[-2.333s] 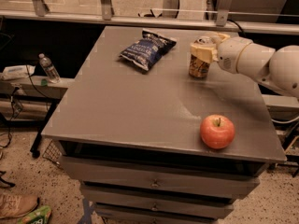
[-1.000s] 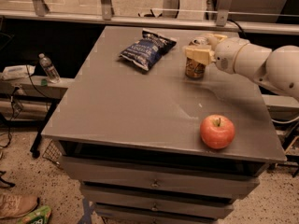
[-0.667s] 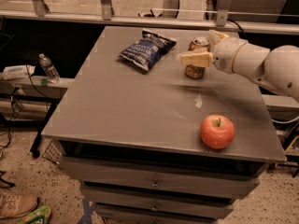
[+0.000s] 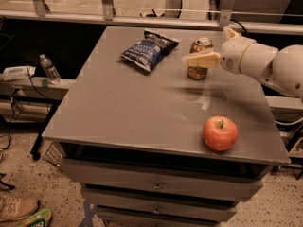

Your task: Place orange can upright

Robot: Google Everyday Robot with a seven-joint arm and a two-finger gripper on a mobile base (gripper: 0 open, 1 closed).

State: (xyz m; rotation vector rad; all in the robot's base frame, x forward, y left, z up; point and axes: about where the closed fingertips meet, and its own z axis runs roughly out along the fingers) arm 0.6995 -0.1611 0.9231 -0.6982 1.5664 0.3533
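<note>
Upright orange can (image 4: 200, 46) behind tool (image 4: 204, 59), chip bag (image 4: 149, 49) left, apple (image 4: 220, 133) nearer front

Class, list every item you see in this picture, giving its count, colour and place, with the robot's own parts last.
table: one, grey, with drawers, centre of the view
can: one, orange-gold, upright at the table's far right
chip bag: one, blue, far side, left of the can
apple: one, red, near right corner
water bottle: one, clear, low at the left
shoe: one, tan, floor at bottom left
arm: one, white, entering from the right
tool: one, cream, at the can's front
</note>
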